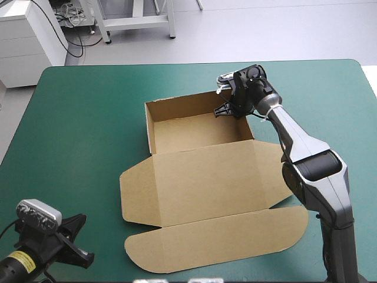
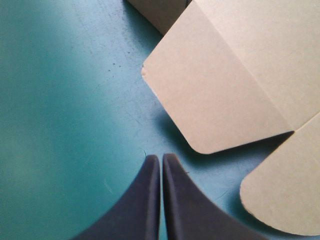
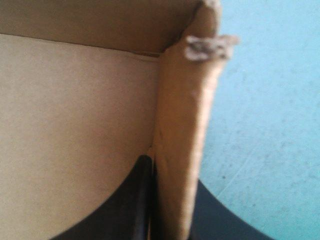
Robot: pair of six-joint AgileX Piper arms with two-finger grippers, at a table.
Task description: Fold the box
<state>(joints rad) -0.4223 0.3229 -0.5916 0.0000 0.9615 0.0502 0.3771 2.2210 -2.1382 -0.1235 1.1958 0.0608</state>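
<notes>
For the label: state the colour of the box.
The box is plain brown, unpatterned; the high view shows it best.

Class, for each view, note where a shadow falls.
High view: the box is shaded inside its walls. Left wrist view: dark shadow on the teal-green cover under the flap, ahead of the left gripper. Right wrist view: the inner corner is darkest.

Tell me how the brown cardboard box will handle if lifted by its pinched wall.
The brown cardboard box is probably light: it looks like thin sheet. Lifted by the right wall held in the right gripper, it would likely tilt, the flat lid hinging and dragging at its creases. The frayed wall corner suggests the board may crush or tear.
</notes>
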